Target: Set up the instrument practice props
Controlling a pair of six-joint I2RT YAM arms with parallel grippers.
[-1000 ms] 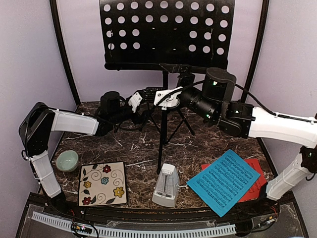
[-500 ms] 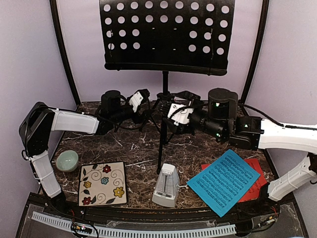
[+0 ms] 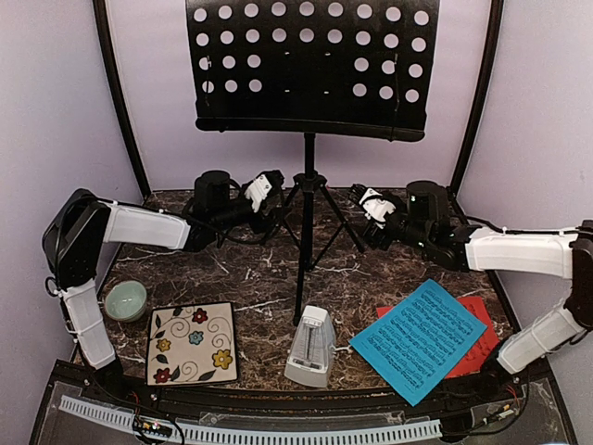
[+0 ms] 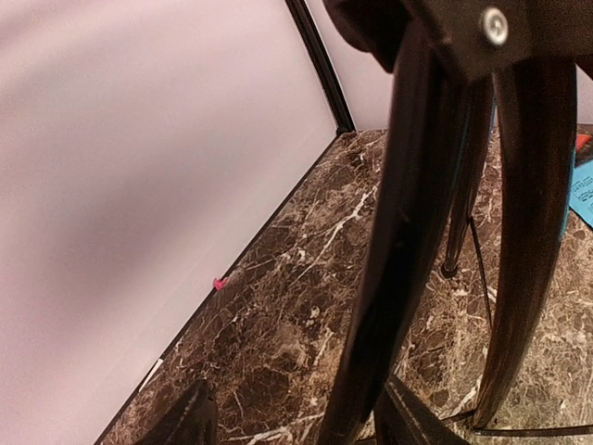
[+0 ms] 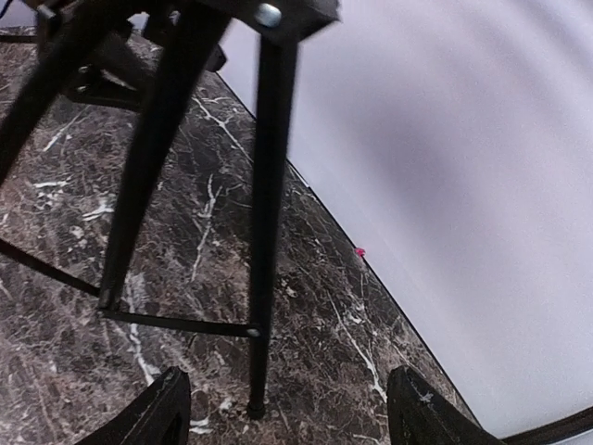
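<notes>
The black music stand's perforated desk (image 3: 310, 65) rises at the back on a tripod. My left gripper (image 3: 275, 206) reaches in low at the tripod's left leg. In the left wrist view that leg (image 4: 417, 204) runs between my open left gripper's (image 4: 296, 425) fingers, close against the right one. My right gripper (image 3: 363, 222) sits low by the right leg. In the right wrist view this leg (image 5: 264, 232) stands between the open right gripper's (image 5: 292, 413) fingers, touching neither. The white metronome (image 3: 310, 348) stands in front of the pole. The blue sheet (image 3: 419, 338) lies over the red sheet (image 3: 477, 324) at the front right.
A pale green bowl (image 3: 125, 299) and a flower-patterned tile (image 3: 192, 343) lie at the front left. The marble table (image 3: 250, 273) is closed in by pale walls at the back and sides, and black frame poles (image 3: 120, 102) stand in the corners.
My right arm has dropped from beside the stand's pole down and to the right, to the right tripod leg, its jaws narrowing. The left gripper has barely moved.
</notes>
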